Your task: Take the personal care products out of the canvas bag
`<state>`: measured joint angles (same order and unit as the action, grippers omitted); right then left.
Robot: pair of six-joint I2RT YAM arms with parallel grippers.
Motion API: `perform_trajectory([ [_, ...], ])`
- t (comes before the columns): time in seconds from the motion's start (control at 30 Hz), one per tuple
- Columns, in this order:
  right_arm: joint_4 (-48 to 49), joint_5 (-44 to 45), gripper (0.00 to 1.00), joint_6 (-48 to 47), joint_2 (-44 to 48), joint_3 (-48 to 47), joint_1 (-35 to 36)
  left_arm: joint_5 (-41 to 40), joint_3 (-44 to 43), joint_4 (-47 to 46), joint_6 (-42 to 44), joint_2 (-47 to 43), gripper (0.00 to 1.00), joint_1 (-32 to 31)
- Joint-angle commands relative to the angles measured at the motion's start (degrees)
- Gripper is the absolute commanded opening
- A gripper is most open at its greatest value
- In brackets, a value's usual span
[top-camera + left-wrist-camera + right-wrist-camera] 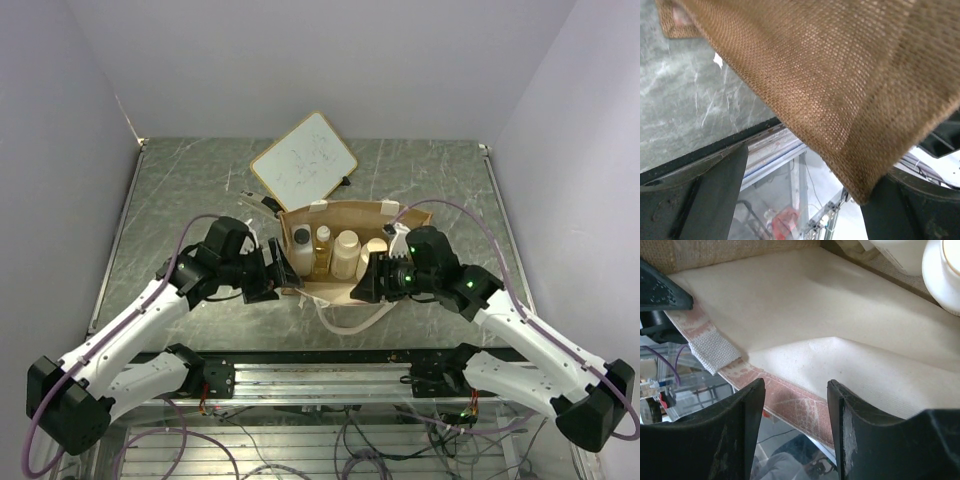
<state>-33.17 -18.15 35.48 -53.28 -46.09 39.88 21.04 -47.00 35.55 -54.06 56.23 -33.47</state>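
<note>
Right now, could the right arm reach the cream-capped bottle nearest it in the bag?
Probably yes. The canvas bag's mouth gapes open and nothing covers the cream-capped bottle. The right gripper sits half open at the near rim, close by; it likely only needs to clear that rim.

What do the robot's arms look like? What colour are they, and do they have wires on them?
The left arm and right arm are smooth white tubes joined by chunky black joints. A thin purple cable loops along each one. Tiny green lights glow near the right wrist. The left pincer and right pincer are black, each with two flat, scuffed fingers.
</note>
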Motion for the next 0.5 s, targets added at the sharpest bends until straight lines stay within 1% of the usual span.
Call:
perform_trajectory([
  [0.0, -0.46, 4.91, 0.53, 0.9, 1.49, 5.07, -0.15, 2.13, 5.31, -1.61, -0.07, -0.03, 0.93, -0.15],
  [0.07, -0.43, 6.05, 0.53, 0.67, 0.83, 5.68, -0.12, 1.74, 6.49, -1.51, 0.53, -0.02, 0.93, -0.18],
  [0.13, -1.23, 7.38, 0.53, -1.35, -0.15, 4.04, -0.16, 1.13, 6.83, -1.12, 0.95, -0.27, 0.93, -0.16],
  [0.2, -2.98, 8.85, 0.55, -4.22, -1.9, 0.4, -0.21, 0.74, 6.64, -1.02, 1.06, -0.69, 0.93, -0.16],
  [0.3, -4.85, 8.85, 0.57, -9.15, -5.6, -6.99, -0.15, 0.25, 5.79, -1.12, 1.13, -0.73, 0.93, -0.14],
  [0.47, -5.18, 8.45, 0.6, -14.11, -11.86, -16.8, 1.8, -0.25, 3.86, -0.53, 2.87, 0.81, 0.93, -0.19],
])
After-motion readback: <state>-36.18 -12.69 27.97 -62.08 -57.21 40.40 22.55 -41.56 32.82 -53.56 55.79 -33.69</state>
